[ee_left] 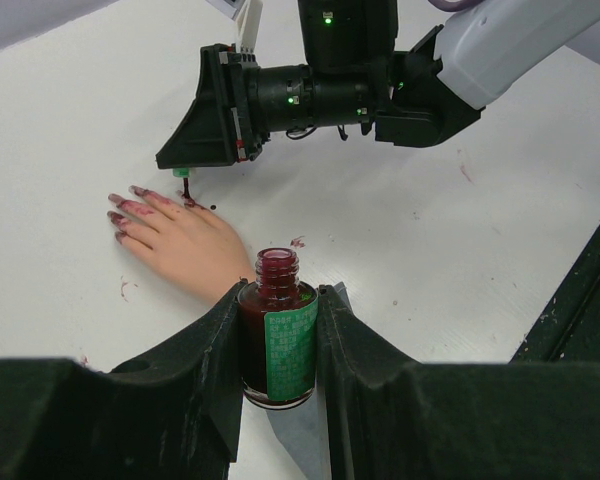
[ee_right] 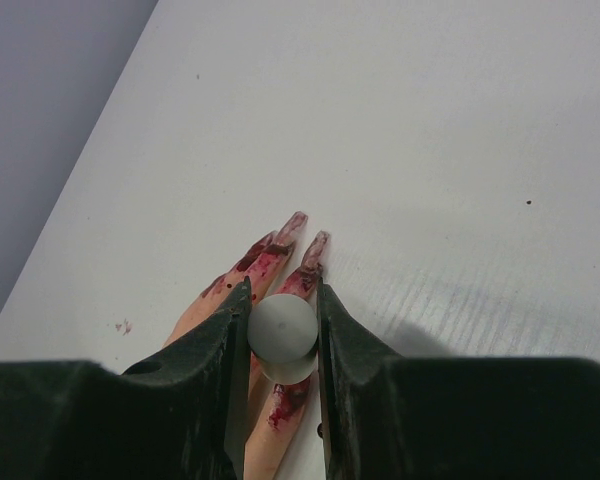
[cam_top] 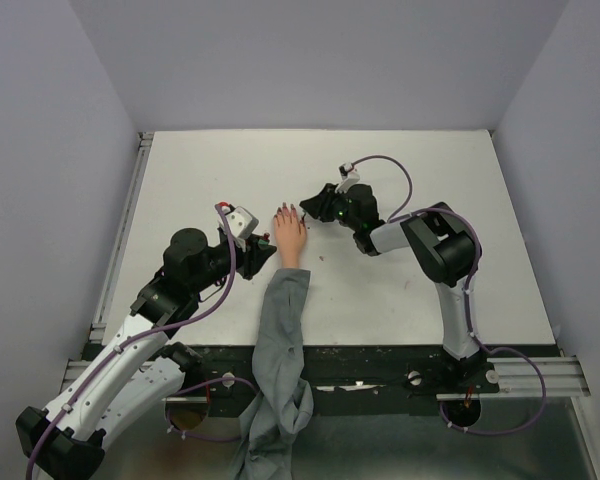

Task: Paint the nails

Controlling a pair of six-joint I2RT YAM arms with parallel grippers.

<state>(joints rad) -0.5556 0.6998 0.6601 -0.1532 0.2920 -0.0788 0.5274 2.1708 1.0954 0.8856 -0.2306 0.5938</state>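
My right gripper point(ee_right: 281, 290), clamped on the white brush cap point(ee_right: 282, 338), hangs over the mannequin fingers point(ee_right: 265, 262), nails point(ee_right: 296, 222) pointing upper right; my left gripper point(ee_left: 280, 300) clamps the polish bottle point(ee_left: 278, 345).

Bright, even overhead light, no glare. Soft grey shadow on table point(ee_right: 450, 300) just right of right gripper point(ee_right: 282, 292). Its fingers point(ee_right: 180, 400) near-black, underexposed, slightly soft close to lens. Same for left gripper point(ee_left: 280, 292). Sharp beyond the tips.

White counter point(cam_top: 210, 170), pale lilac walls point(cam_top: 320, 60) on left, far and right, metal rail point(cam_top: 123, 235) along the counter's left edge, aluminium bar point(cam_top: 540, 372) at the near edge, soft even light
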